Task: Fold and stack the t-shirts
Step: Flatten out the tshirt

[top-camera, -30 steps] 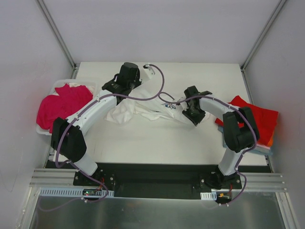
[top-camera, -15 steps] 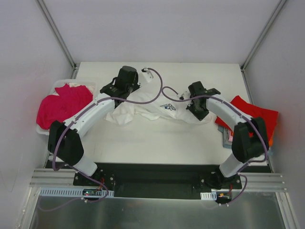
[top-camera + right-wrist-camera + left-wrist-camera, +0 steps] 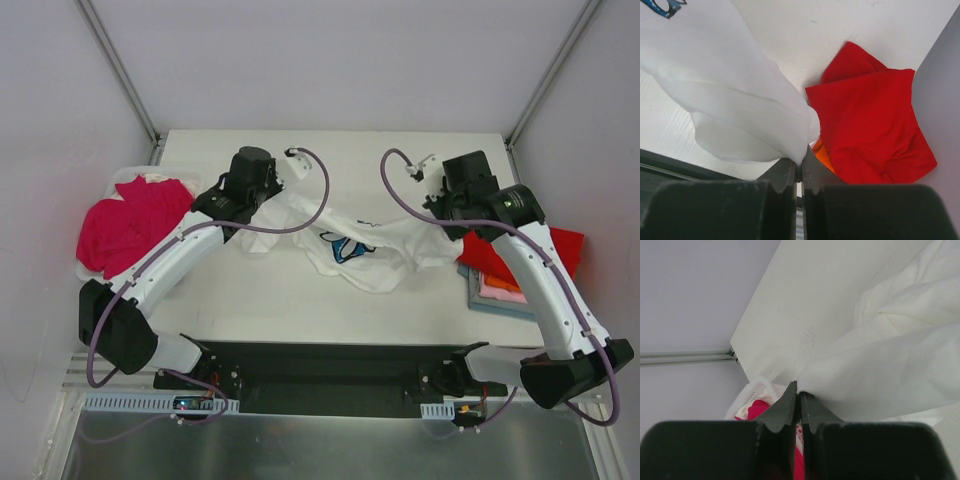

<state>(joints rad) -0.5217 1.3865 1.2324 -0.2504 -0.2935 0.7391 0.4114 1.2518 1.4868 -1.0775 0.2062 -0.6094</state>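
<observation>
A white t-shirt (image 3: 355,245) with a blue print hangs stretched between both grippers above the table. My left gripper (image 3: 268,190) is shut on its left edge; in the left wrist view the white cloth (image 3: 890,355) runs out from the pinched fingertips. My right gripper (image 3: 448,212) is shut on its right edge; the cloth (image 3: 735,100) shows there too. A red t-shirt (image 3: 545,250) tops a stack with orange, pink and light-blue ones at the right. A magenta t-shirt (image 3: 125,220) lies in the white basket (image 3: 125,178) at the left.
The red t-shirt (image 3: 875,130) lies over the orange one (image 3: 824,154) close under my right gripper. The basket (image 3: 752,395) with magenta cloth is to the left of my left gripper. Grey walls enclose the table (image 3: 280,300) on three sides.
The grippers have moved apart and the right one has lifted, stretching the white t-shirt out between them. The right arm swung right toward the stack; the blue print now faces up.
</observation>
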